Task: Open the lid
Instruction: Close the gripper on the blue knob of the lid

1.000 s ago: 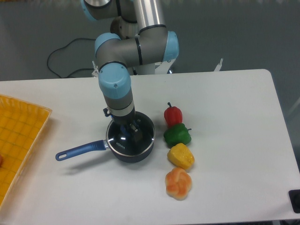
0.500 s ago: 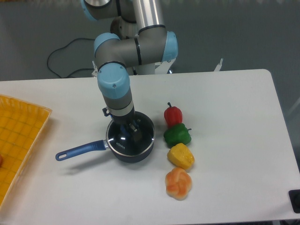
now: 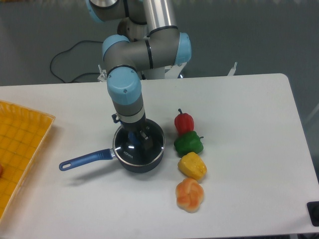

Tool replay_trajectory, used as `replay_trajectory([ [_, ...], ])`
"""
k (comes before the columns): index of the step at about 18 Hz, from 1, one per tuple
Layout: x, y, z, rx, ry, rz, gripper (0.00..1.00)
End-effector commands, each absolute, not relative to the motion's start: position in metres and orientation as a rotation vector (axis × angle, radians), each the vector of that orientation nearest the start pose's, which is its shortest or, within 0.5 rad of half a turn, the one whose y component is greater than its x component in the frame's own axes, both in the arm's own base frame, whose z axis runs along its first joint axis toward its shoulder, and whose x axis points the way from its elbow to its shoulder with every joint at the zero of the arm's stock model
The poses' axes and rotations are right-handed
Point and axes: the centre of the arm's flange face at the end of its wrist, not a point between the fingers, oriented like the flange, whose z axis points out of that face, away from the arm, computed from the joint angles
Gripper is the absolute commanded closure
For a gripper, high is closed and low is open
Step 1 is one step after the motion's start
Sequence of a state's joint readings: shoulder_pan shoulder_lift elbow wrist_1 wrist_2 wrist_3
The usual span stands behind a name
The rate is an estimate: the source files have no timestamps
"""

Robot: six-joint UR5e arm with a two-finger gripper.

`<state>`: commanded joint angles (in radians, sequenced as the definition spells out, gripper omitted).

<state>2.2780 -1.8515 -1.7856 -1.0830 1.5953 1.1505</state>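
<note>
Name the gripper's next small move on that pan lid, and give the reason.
Probably close on the knob and lift straight up. The gripper is down at the centre of the lid, which sits flat on the saucepan; whether the fingers already pinch the knob cannot be told from this view.

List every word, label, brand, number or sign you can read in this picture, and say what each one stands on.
Small white lettering on the glass lid, near its front edge: too small and blurred to read.
No other text, number or sign shows on the saucepan, the toy peppers, the yellow tray or the robot arm.
</note>
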Motion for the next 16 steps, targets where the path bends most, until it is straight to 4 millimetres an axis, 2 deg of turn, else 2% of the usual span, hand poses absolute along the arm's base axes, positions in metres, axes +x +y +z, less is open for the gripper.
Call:
replay_trajectory([
  [2, -0.265, 0.512, 0.285, -3.087, 0.696, 0.015, 0.28],
  [9, -0.266, 0.512, 0.285, -3.087, 0.696, 0.015, 0.38],
  [16, -0.272, 0.509, 0.299, -3.081, 0.674, 0.039, 0.40],
])
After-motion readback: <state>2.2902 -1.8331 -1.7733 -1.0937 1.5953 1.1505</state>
